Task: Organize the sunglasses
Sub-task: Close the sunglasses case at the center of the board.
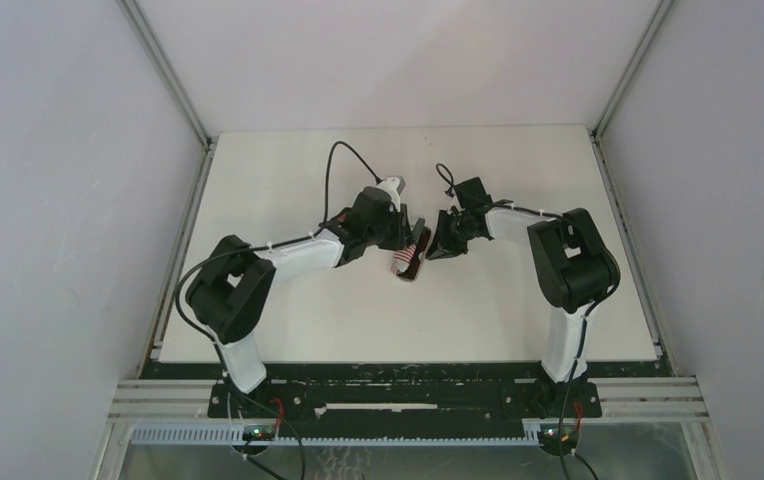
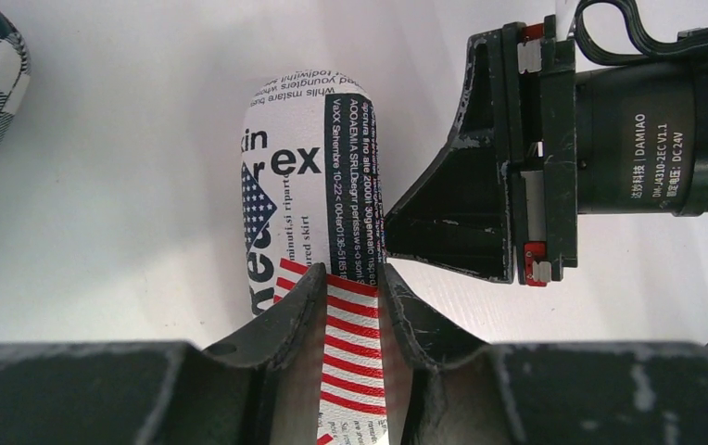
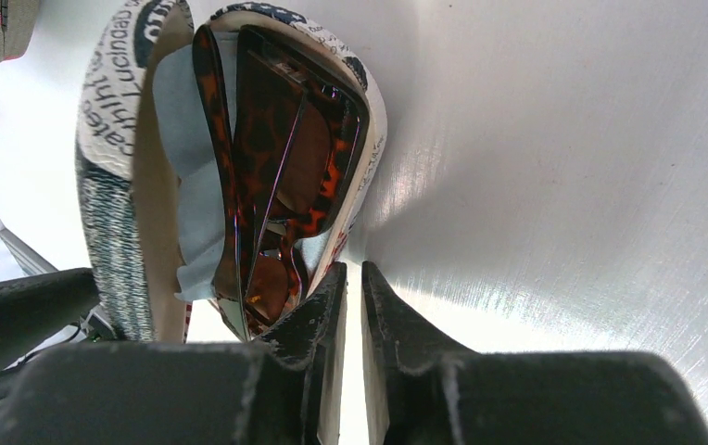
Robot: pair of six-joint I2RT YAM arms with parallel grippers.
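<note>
With the left hand pushing the flag-print case's lid closed from outside, the right hand, pressed together, should brace the case from beside it, with the tortoiseshell sunglasses lying inside on the light blue cloth.

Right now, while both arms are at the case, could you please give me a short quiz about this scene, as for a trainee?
1. True or false: the flag-print case is closed.
2. What shares the case with the brown sunglasses?
A) a light blue cloth
B) a red pair of sunglasses
C) nothing else
3. Short answer: which one pushes on the striped outside of the case's lid, the left gripper or the right gripper?

Key:
1. False. The right wrist view shows it open.
2. A.
3. The left gripper. The right one is shut beside the case rim, with nothing between its fingers.
</note>
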